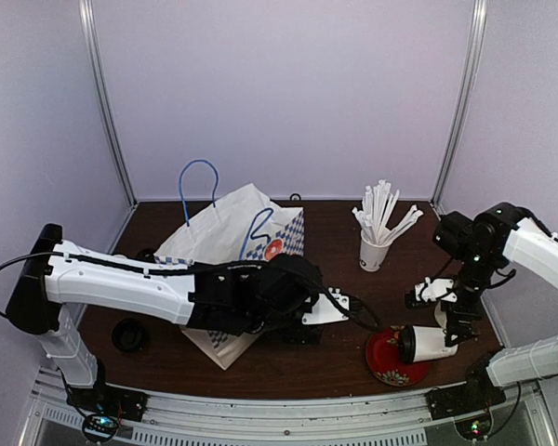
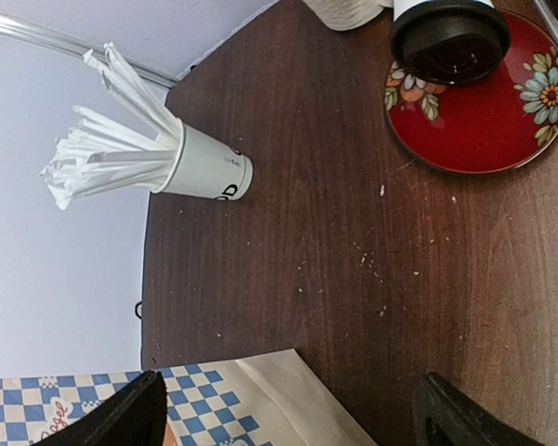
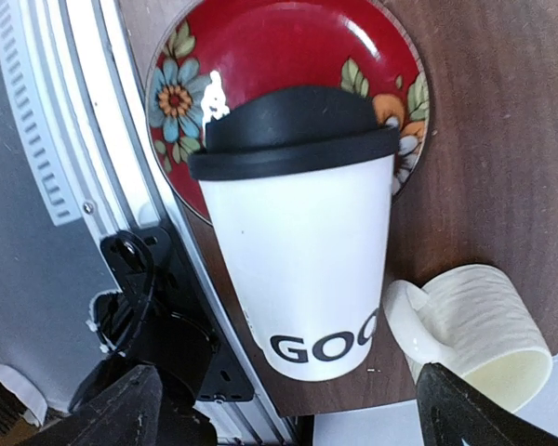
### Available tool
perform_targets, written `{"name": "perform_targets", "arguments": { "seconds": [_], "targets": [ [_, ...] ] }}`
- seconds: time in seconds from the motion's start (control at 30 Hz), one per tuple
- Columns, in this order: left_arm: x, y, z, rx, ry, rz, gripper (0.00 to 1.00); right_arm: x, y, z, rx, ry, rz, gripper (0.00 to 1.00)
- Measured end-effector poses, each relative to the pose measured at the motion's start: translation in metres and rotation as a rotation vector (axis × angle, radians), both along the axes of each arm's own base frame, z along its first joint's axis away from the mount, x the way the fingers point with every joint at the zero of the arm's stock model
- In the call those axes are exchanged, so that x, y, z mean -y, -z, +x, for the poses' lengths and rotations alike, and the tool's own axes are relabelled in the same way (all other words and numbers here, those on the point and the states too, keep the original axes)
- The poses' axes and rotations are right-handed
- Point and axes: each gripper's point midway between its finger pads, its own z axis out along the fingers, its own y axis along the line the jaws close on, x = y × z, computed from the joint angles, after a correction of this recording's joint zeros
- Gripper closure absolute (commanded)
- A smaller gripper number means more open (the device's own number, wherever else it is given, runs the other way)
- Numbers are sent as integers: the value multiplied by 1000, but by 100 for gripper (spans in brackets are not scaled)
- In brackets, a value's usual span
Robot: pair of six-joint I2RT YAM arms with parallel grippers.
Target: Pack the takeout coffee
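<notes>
The lidded cup (image 3: 302,251) lies sideways on the red plate (image 3: 260,51). The right gripper (image 3: 286,376) and the left gripper (image 2: 290,381) both have spread jaws.

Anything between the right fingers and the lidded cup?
Nothing visible. The cup lies on its side below the open right fingers, lid on the red plate; a cream mug sits beside it.
</notes>
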Motion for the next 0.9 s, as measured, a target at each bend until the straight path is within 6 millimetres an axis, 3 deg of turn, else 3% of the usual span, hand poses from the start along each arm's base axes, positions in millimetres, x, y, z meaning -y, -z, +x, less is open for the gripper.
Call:
{"name": "perform_targets", "arguments": {
  "seconds": [0.13,0.33,0.57,0.67,0.77,0.9],
  "targets": [
    [-3,-5,3,-19,-29,-31,4,10,37,-3,-55,-54,-98,1],
    [-4,-21,3,-33,-50,-95,4,7,67,7,-39,-84,-126,2],
    [-7,-36,3,-51,-70,-164,4,3,96,11,-53,-99,-135,30],
    [-7,-38,2,-64,-78,-181,4,0,94,13,-46,-105,-117,35],
    [-6,-39,2,-95,-81,-203,3,-11,77,19,-11,-101,-60,35],
    [-4,-54,3,-173,-70,-300,3,-44,22,34,119,-101,147,33]
  ]
}}
